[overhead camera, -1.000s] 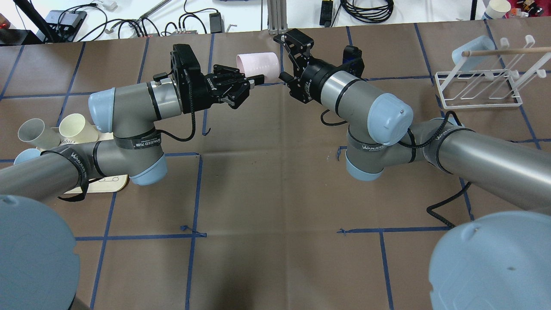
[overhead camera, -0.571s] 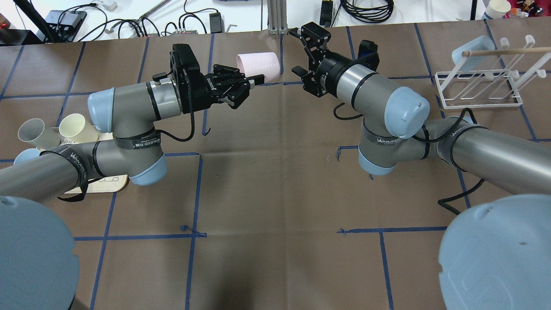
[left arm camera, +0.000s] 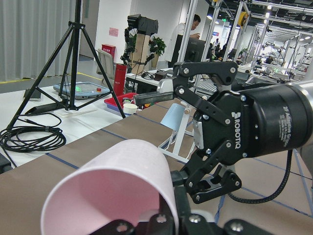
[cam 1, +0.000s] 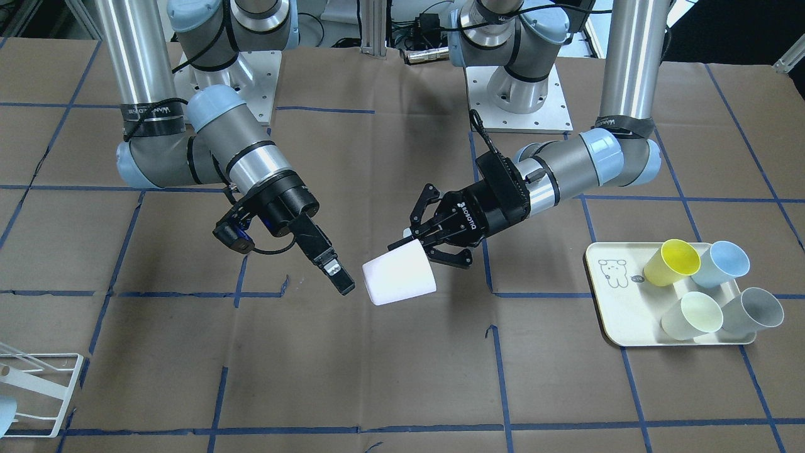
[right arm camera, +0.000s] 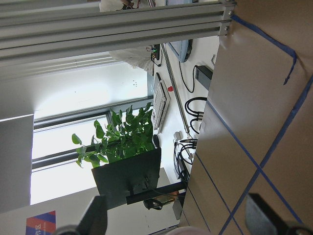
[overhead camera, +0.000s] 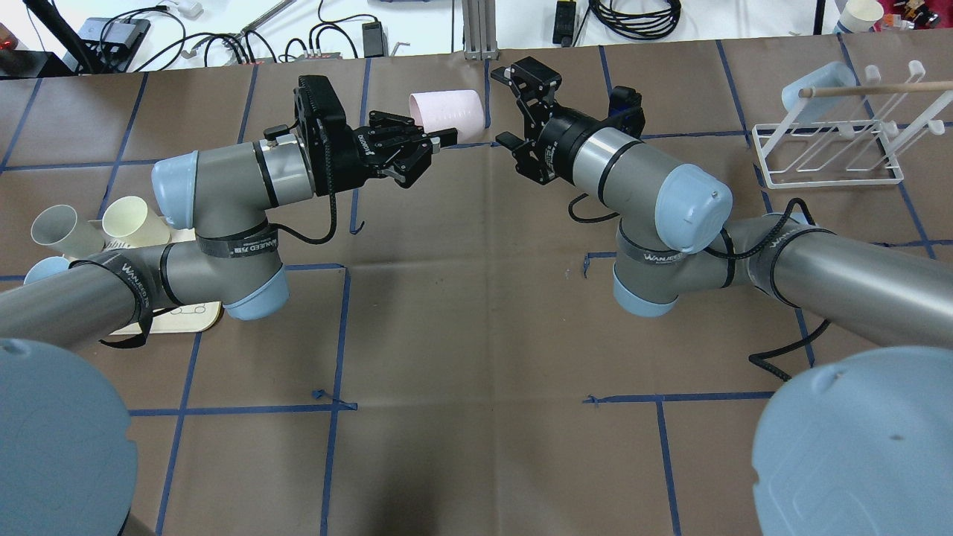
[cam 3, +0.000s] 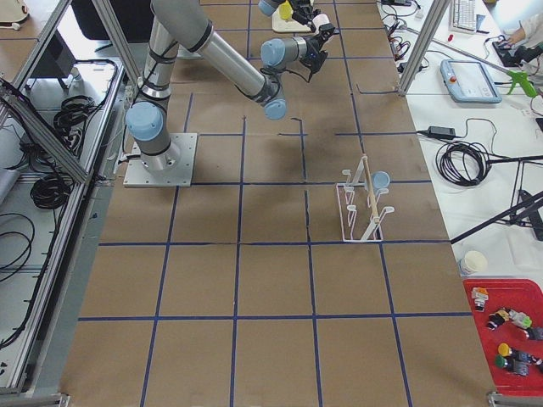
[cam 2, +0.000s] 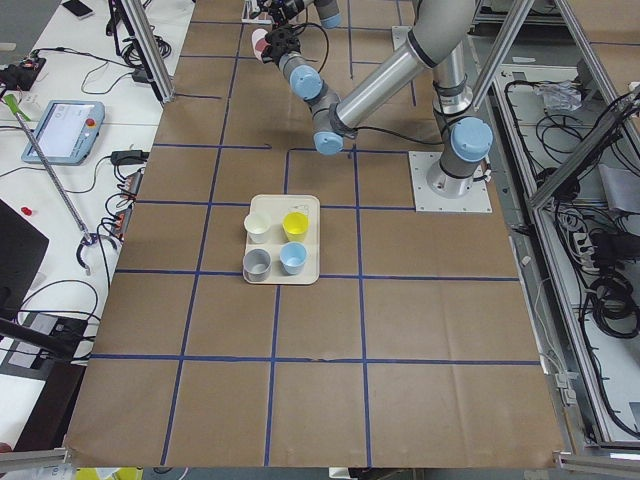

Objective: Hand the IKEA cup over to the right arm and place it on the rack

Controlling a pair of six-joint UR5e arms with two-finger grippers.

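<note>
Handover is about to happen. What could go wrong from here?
1. The left claw pinches the cup only at its rim; a nudge from the open right claw might twist it loose.
2. The right claw is not yet around the cup; an early release would drop it.
3. The rack already holds a blue cup, and a stick lies across it, so placing may snag.

Fig. layout, robot's own sides: we place the cup (overhead camera: 447,112) mid-table, raised, in the left gripper (overhead camera: 441,140); right gripper (overhead camera: 512,106) just beside it to the right, not touching. Rack (overhead camera: 826,160) stands far right; tray (cam 1: 613,314) w/ four cups (cam 1: 679,261) far left.
</note>
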